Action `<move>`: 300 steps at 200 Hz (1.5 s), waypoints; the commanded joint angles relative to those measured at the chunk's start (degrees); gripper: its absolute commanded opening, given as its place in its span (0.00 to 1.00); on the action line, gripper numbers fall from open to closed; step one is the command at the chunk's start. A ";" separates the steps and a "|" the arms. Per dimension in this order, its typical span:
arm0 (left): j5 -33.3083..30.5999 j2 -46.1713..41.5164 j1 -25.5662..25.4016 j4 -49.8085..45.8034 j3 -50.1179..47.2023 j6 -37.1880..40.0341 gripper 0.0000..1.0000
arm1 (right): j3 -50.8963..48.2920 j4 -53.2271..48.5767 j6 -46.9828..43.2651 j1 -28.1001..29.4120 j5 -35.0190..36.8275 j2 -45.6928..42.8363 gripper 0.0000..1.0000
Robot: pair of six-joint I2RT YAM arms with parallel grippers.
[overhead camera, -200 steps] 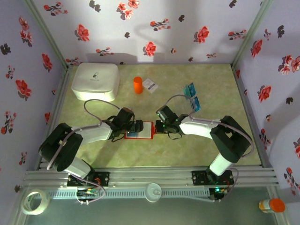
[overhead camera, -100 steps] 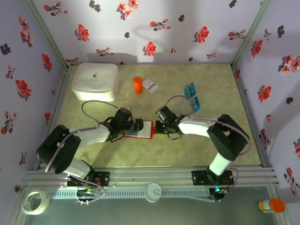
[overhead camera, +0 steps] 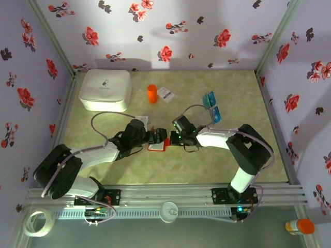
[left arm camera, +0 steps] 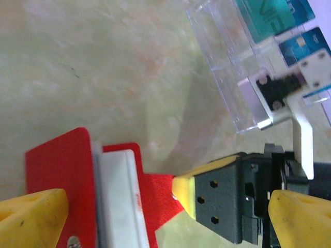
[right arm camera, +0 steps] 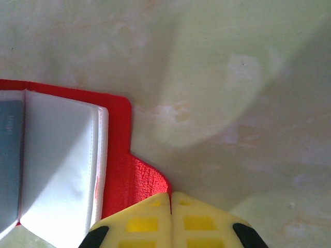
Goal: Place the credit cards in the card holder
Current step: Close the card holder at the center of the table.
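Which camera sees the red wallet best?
The right wrist view: the wallet is close, white pockets showing. The left wrist view catches part of it; the top view shows it tiny and far.

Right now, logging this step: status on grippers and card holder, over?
Left gripper open at card holder. Right gripper shut on its red edge. Credit cards far right, in clear tray. Nothing between.

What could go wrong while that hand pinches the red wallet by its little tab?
The right hand grips only a small tab of the card holder, so it might slip free. The open left hand straddles the holder right beside it; the two could bump. The white pockets stand loose and may flop shut.
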 commanded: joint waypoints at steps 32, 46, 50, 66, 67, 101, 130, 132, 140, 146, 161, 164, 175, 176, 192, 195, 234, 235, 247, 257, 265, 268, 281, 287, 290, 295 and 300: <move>-0.45 5.19 -2.93 8.76 -0.14 -4.47 1.00 | 2.45 -2.74 -0.44 -5.33 -2.72 -1.97 0.31; -1.06 6.19 -3.60 9.34 -0.17 -4.69 1.00 | 2.67 -4.22 -0.67 -6.85 -2.95 -3.40 0.39; -1.17 6.32 -3.74 9.45 -0.16 -4.83 1.00 | 2.80 -4.72 -0.75 -7.31 -2.95 -3.87 0.40; -1.79 7.04 -4.41 9.80 -0.14 -4.83 1.00 | 2.86 -6.66 -1.09 -8.75 -2.95 -5.57 0.42; -1.83 7.04 -4.44 9.76 -0.16 -4.80 1.00 | 2.86 -6.77 -1.10 -8.87 -2.95 -5.71 0.42; -2.92 7.62 -5.65 7.61 0.99 -4.58 1.00 | 2.36 -9.75 -1.13 -11.37 -2.69 -9.44 0.45; -4.95 10.24 -7.39 7.70 0.13 -5.34 1.00 | 1.27 -9.74 -0.55 -12.63 -3.58 -11.43 0.46; -5.19 10.47 -7.53 7.77 0.04 -5.41 1.00 | 1.21 -9.66 -0.49 -12.71 -3.70 -11.50 0.46; -5.47 11.33 -7.65 8.06 -0.58 -5.88 1.00 | 0.85 -9.29 -0.20 -12.73 -4.19 -12.07 0.46; -5.60 11.87 -7.72 8.47 -1.06 -6.35 1.00 | 0.60 -9.02 0.08 -12.69 -4.70 -12.37 0.46; -5.79 12.05 -7.66 9.04 -1.92 -7.20 1.00 | 0.16 -8.63 0.63 -12.73 -5.83 -13.24 0.46; -5.81 11.89 -7.67 8.96 -1.85 -7.28 1.00 | 0.06 -8.56 0.77 -12.75 -6.03 -13.42 0.46; -5.80 10.85 -7.54 7.94 -1.34 -7.20 1.00 | -0.36 -8.16 1.07 -12.72 -6.79 -14.08 0.46; -5.81 10.70 -7.54 7.82 -1.28 -7.18 1.00 | -0.42 -8.14 1.12 -12.70 -6.89 -14.18 0.46; -5.77 8.08 -7.22 5.40 0.28 -6.58 1.00 | -0.98 -7.48 1.73 -12.60 -8.35 -15.15 0.46; -5.77 7.56 -7.03 4.89 0.62 -6.50 1.00 | -1.09 -7.25 1.92 -12.52 -8.66 -15.30 0.46; -4.47 1.20 -3.35 -0.64 4.50 -5.75 1.00 | -0.39 -6.27 3.16 -8.34 -9.08 -16.35 0.41; -4.36 1.04 -3.21 -0.73 4.54 -5.75 1.00 | -0.31 -6.27 3.18 -8.09 -8.96 -16.37 0.41; -3.75 -0.88 -1.38 -1.77 4.90 -6.00 1.00 | 1.06 -6.65 3.45 -5.71 -7.89 -15.87 0.39; -3.43 -2.85 0.20 -2.50 4.69 -6.18 1.00 | 2.59 -6.99 3.54 -3.66 -7.13 -14.99 0.37; -3.38 -4.82 1.50 -3.36 4.43 -6.15 1.00 | 4.20 -7.42 3.55 -2.11 -6.55 -14.07 0.36; -3.50 -5.55 2.04 -3.76 4.25 -6.11 1.00 | 4.83 -7.60 3.57 -1.53 -6.32 -13.77 0.36; -4.24 -9.76 4.34 -5.83 3.32 -6.03 1.00 | 7.68 -8.64 3.29 0.85 -5.32 -11.81 0.36; -5.10 -11.98 5.37 -6.97 3.06 -5.78 1.00 | 9.35 -9.03 3.09 1.60 -5.00 -10.79 0.35; -5.72 -13.09 5.75 -7.81 2.65 -5.82 1.00 | 10.14 -9.19 3.03 2.20 -4.93 -10.24 0.35; -6.74 -15.08 6.71 -9.36 2.27 -5.69 1.00 | 11.48 -9.45 2.86 2.93 -4.84 -9.19 0.35; -7.69 -16.91 7.57 -10.87 1.85 -5.72 1.00 | 12.99 -9.79 2.73 3.61 -4.80 -7.99 0.34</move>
